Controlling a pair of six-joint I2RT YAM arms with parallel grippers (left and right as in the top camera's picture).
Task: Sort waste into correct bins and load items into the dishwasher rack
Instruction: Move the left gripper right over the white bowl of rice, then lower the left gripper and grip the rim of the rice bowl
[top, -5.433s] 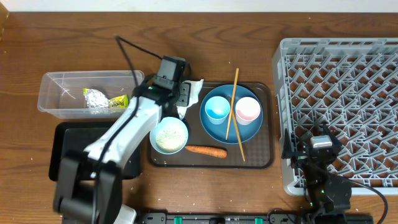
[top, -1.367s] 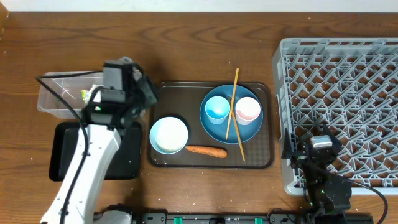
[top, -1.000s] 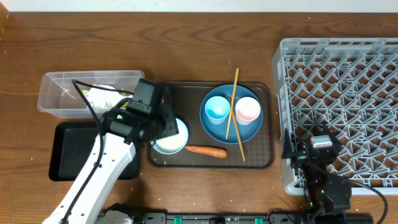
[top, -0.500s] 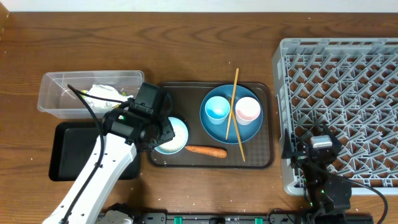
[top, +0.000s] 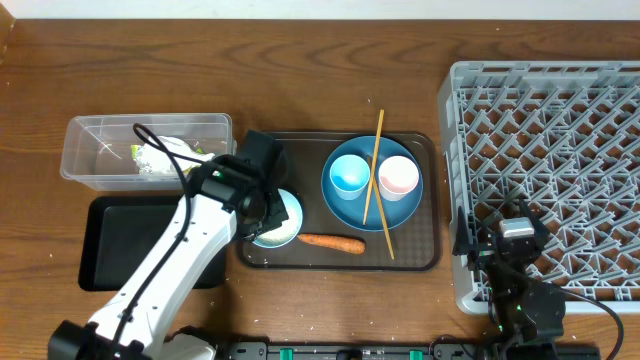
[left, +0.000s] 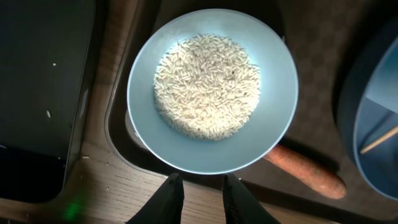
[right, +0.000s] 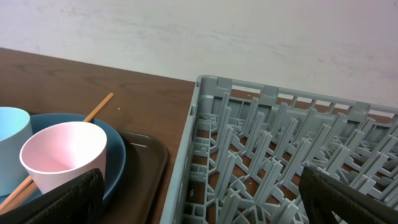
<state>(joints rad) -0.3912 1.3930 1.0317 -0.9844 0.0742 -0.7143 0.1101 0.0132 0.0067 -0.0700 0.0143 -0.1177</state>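
Observation:
My left gripper hangs over the near rim of the small pale blue bowl, which holds the white rice. Its jaws stand narrowly apart with nothing between them. The bowl sits on the brown serving tray, with the orange carrot beside it. The blue plate carries a light blue cup, a white-pink cup and chopsticks. The wrapper lies in the clear tub. My right gripper stands wide open at the grey rack's near left corner.
The black tray lies just left of the serving tray, below the clear tub. The left arm stretches across it. Bare wooden table runs along the far side.
The left arm swung from above the clear tub to above the rice bowl, and its jaws have narrowed. More white waste now lies in the tub. The right arm has not moved.

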